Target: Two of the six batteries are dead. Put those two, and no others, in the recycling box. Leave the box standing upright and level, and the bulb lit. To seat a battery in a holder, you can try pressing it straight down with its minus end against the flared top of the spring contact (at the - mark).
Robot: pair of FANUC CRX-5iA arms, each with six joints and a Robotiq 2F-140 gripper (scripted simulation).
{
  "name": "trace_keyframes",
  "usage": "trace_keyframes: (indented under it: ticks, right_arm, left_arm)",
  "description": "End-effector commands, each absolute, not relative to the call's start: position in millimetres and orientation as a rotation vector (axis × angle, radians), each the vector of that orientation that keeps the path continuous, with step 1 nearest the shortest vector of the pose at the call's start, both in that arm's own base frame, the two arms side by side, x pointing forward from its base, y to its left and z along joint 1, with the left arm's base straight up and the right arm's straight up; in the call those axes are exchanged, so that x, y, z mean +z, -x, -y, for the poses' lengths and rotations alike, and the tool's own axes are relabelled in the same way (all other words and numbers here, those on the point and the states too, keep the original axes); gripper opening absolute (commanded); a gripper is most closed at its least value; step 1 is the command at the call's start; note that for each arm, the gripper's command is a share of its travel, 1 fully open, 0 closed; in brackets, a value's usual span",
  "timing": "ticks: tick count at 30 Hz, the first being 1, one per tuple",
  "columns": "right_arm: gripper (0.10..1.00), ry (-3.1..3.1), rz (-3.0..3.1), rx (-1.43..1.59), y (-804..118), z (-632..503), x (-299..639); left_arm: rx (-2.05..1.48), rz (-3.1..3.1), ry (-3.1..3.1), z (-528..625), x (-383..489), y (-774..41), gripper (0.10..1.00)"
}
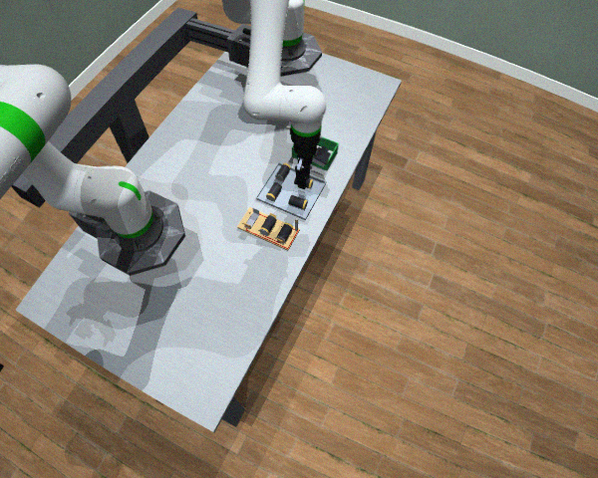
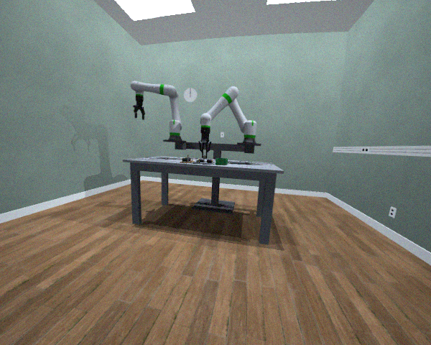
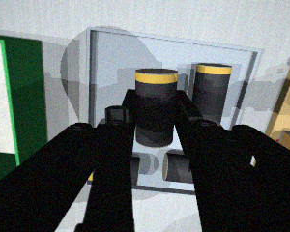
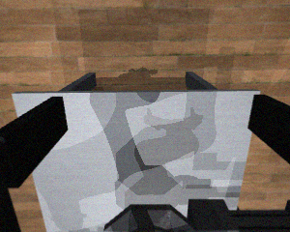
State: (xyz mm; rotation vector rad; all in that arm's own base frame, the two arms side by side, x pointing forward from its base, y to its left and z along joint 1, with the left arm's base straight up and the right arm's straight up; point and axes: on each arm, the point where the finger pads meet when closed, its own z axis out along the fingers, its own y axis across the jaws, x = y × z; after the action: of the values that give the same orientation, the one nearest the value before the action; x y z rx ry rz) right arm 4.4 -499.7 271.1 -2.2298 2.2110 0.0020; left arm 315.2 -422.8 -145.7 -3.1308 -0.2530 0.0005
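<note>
My left gripper is shut on a dark battery with a yellow band at one end; the battery appears just above the tray. Another battery lies beside it on the tray. Two more, a battery and a battery, lie along the tray's other side. The wooden holder board carries a battery and a battery. The green recycling box stands upright. My right gripper is open and empty. Whether the bulb is lit cannot be told.
The green box stands close to one side of the tray and the holder board close to the opposite side. A thin upright post rises from the board's end. The table edge is near the board. The right arm hangs high, away from these objects.
</note>
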Motion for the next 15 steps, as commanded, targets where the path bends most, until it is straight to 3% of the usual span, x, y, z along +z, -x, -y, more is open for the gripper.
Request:
trace_keyframes:
  ticks: [1, 6, 15]
  right_arm:
    - [1.000, 2.231, -2.212, 0.000, -4, 500, 272]
    - [1.000, 2.231, -2.212, 0.000, -4, 500, 272]
    - [1.000, 2.231, -2.212, 0.000, -4, 500, 272]
  left_arm:
    - [-0.001, 0.253, 3.133, 424, -131, -316, 0.244]
    - [-0.001, 0.253, 3.133, 424, -74, -316, 0.244]
    - [-0.001, 0.262, 3.132, 424, -74, -316, 0.244]
